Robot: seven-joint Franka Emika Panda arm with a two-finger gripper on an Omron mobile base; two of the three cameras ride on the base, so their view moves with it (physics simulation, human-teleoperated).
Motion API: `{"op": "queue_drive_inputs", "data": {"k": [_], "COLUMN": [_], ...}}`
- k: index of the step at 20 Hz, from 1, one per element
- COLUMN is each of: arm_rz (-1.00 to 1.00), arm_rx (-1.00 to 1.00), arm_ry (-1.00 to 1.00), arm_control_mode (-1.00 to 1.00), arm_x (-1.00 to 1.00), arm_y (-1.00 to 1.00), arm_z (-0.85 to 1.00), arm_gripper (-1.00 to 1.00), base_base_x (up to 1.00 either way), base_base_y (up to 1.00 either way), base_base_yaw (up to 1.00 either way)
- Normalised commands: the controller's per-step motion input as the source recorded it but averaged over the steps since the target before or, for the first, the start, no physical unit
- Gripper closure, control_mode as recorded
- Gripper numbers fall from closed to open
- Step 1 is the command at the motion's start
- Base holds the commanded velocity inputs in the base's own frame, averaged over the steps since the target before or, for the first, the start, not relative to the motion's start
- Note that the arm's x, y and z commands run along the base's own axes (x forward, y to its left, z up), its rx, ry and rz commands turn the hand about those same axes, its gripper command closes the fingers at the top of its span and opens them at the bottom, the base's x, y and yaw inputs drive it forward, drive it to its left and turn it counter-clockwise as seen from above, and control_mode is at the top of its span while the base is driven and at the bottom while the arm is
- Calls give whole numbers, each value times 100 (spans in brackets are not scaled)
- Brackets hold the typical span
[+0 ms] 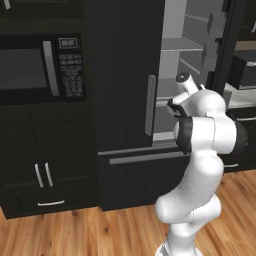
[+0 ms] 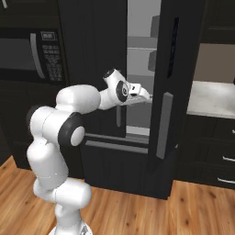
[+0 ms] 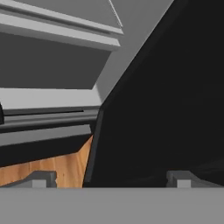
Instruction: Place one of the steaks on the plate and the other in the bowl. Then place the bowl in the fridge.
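Observation:
The tall black fridge [image 1: 125, 75] stands with its left door shut and its right door [image 2: 172, 69] swung open, baring a light grey shelved interior [image 2: 140, 59]. My gripper [image 2: 145, 96] reaches at mid height into the gap between the two doors, close to the open door's edge. In the hand view the gripper [image 3: 112, 179] is open, with its fingertips [image 3: 41, 178] far apart and nothing between them. Beyond it lie grey shelves [image 3: 52, 30] and the dark open door [image 3: 175, 109]. The steaks, the plate and the bowl are out of view.
A black microwave [image 1: 40, 67] sits in the cabinet wall left of the fridge, above dark cupboards [image 1: 45, 170]. To the right, a pale counter [image 2: 213, 98] tops dark drawers. The fridge's bottom drawer [image 1: 135, 180] is shut. Wooden floor [image 1: 100, 230] lies in front.

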Motion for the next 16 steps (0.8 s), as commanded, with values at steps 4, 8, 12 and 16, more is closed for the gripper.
{"op": "queue_drive_inputs", "data": {"k": [4,8,12,16], "arm_rz": [0,0,0,0], "arm_rx": [0,0,0,0], "arm_ry": [1,0,0,-2], "arm_control_mode": [-100,-100,-100,-100], "arm_x": [87,13,-35,-79], "arm_y": [-35,-59,-98,-100], "arm_z": [-15,-12,-21,-23], "arm_gripper": [-100,-100,-100,-100], "base_base_x": [0,0,0,0], "base_base_y": [0,0,0,0], "base_base_yaw": [0,0,0,0]}}
